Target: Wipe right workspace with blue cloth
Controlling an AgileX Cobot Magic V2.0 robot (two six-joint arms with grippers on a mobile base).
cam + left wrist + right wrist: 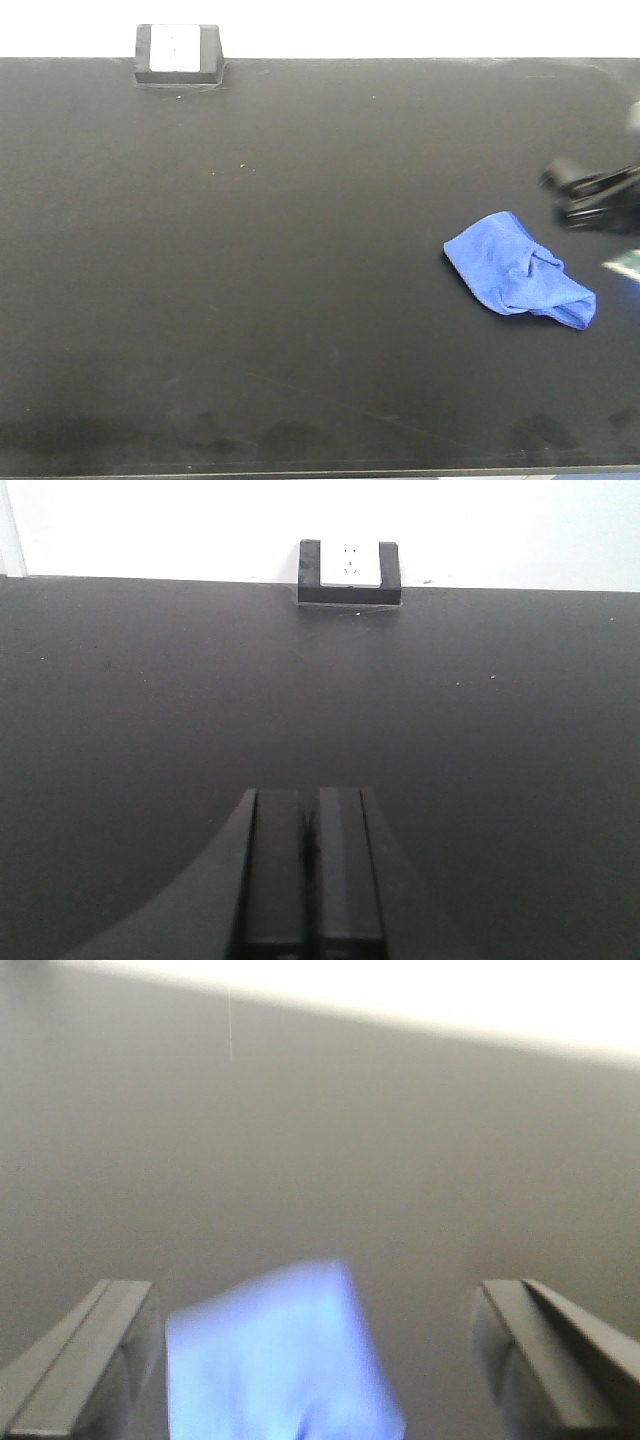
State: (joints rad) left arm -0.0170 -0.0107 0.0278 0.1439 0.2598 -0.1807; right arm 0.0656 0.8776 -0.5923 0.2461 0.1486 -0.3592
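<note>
In the front view, the near edge of the black table (300, 400) carried only faint smudges and thin scratches, running from about 7 to 5 o'clock. Farther in, at roughly 4 o'clock of that view, the blue cloth (518, 272) lay crumpled flat on the table surface, a rumpled wedge with one broad end toward the centre and a folded narrow end toward the right edge. Just beyond it, at about 3 o'clock, the right hand (590, 195) came in from the frame's right border, dark and blurred, near the cloth but apart from it.

The right wrist view, itself blurred, showed that hand's two fingers (85, 1355) spread wide, released, with the cloth (275, 1355) lying on the table between them at 6 o'clock and touching neither finger as far as could be told.

The left wrist view showed the left hand (311, 870) at 6 o'clock with its fingers pressed together, clenched on nothing, above bare table.

Farthest away, at 11 o'clock of the front view, a small black box (178, 55) with a white face sat at the table's far edge against the white wall (420, 25).
</note>
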